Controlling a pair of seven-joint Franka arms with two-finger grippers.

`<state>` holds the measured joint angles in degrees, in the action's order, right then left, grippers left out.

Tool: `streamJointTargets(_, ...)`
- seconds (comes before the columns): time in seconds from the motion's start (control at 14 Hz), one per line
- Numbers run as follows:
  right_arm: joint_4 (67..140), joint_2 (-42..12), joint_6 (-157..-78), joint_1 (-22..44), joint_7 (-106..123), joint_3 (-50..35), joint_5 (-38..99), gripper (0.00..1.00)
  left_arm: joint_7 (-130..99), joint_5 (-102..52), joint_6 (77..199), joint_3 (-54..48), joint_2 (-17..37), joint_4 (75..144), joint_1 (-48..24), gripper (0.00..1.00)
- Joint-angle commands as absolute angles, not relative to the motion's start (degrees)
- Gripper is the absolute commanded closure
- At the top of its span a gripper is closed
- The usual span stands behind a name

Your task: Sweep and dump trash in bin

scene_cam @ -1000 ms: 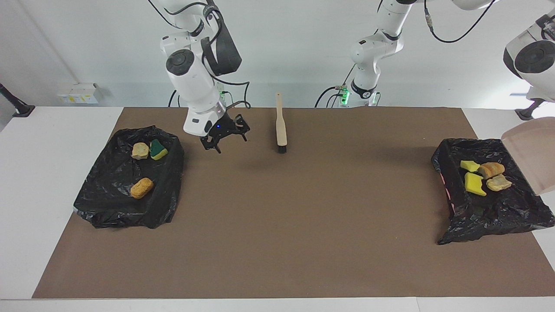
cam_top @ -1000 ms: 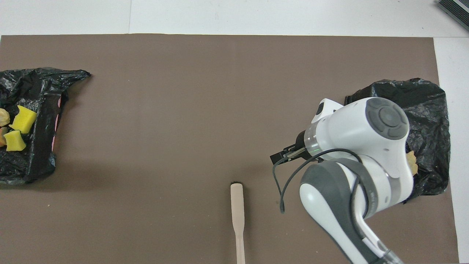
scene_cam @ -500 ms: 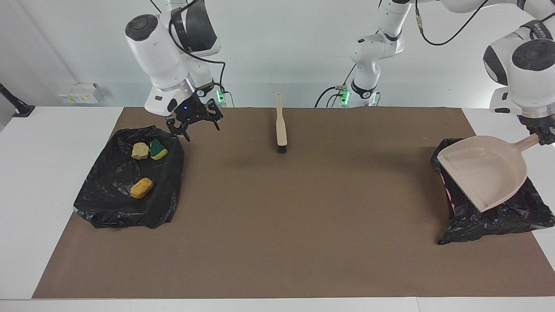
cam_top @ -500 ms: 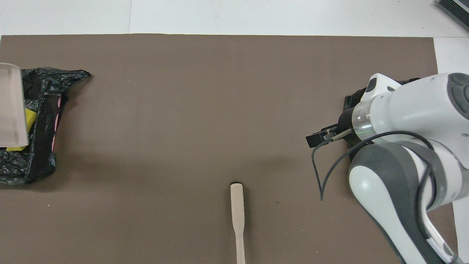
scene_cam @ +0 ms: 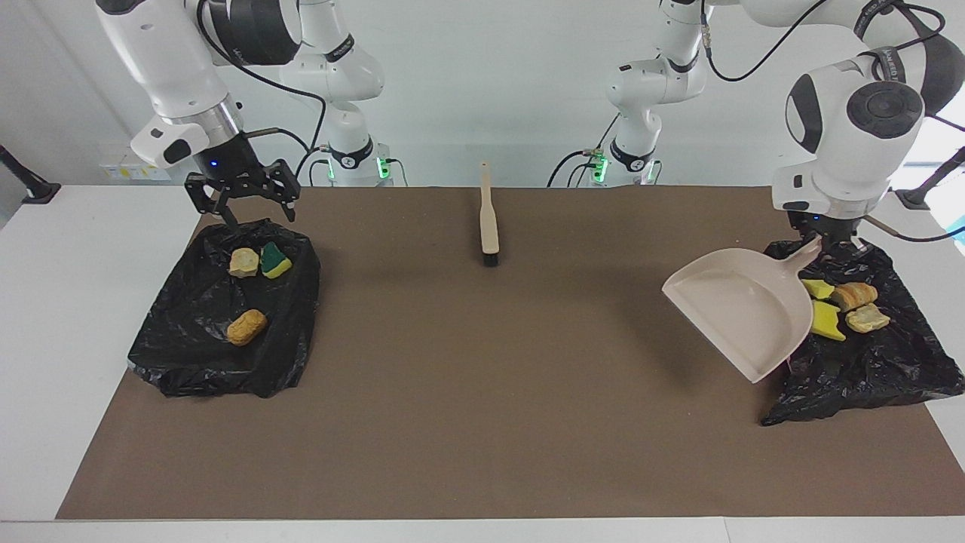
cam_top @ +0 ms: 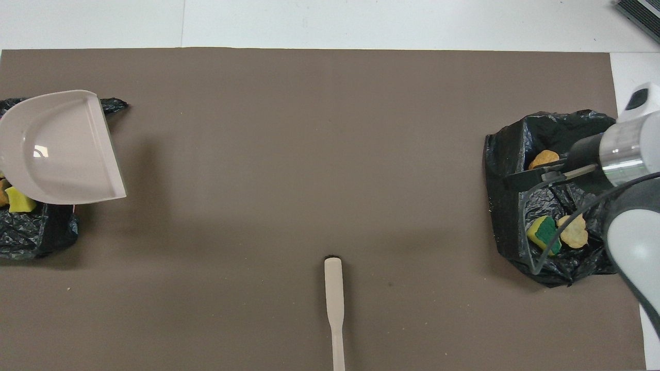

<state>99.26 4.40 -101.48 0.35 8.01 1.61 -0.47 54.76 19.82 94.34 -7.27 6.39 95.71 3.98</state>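
My left gripper (scene_cam: 827,232) is shut on the handle of the beige dustpan (scene_cam: 742,309). It holds the dustpan empty and tilted in the air, beside the black-bagged bin (scene_cam: 867,369) at the left arm's end. That bin holds two yellow sponge wedges (scene_cam: 825,320) and two bread lumps (scene_cam: 854,296). The dustpan also shows in the overhead view (cam_top: 59,147). My right gripper (scene_cam: 241,205) is open and empty above the other black-bagged bin (scene_cam: 188,354). That bin holds a tan lump (scene_cam: 243,262), a green-faced sponge (scene_cam: 275,260) and an orange lump (scene_cam: 246,326).
A wooden-handled brush (scene_cam: 488,219) lies on the brown mat (scene_cam: 482,392) near the robots at mid-table, bristles pointing away from them. It also shows in the overhead view (cam_top: 334,304). White tabletop (scene_cam: 68,302) flanks the mat.
The left arm swung the dustpan across its bin toward the table's middle. The right gripper rose and moved from beside the brush to over its own bin.
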Motion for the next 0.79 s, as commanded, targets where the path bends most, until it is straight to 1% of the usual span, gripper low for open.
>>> streamJointTargets(0.0, 98.26, 5.97, -99.32, 0.09, 4.58, 1.05, -4.13, 0.00, 43.20, 16.97, 92.29, -6.33, 4.39, 98.00, -1.47, 1.00)
streamJointTargets(0.14, 97.65, 5.98, -97.92, -0.17, 2.82, 2.63, -3.52, 0.00, 36.33, 12.59, 91.76, -6.33, 4.31, 97.91, -4.47, 1.00)
streamJointTargets(0.36, 93.35, 4.92, -93.27, -0.61, 2.81, 3.42, -2.82, 0.00, 26.32, 9.60, 91.76, -6.33, 4.66, 97.56, -10.09, 1.00)
streamJointTargets(0.5, 93.69, 5.36, -92.73, -0.62, 2.90, 4.92, -1.50, 0.00, 20.24, 6.42, 91.67, -6.33, 4.92, 97.21, -13.08, 1.00)
streamJointTargets(0.57, 93.69, 5.36, -92.72, -0.53, 2.90, 4.92, -1.32, 0.00, 16.82, 6.33, 91.76, -6.33, 5.70, 97.03, -15.18, 1.00)
streamJointTargets(0.71, 93.87, 5.45, -92.81, -0.62, 3.43, 5.01, -1.32, 0.00, 8.13, 6.24, 92.63, -6.33, 9.30, 96.33, -19.23, 1.00)
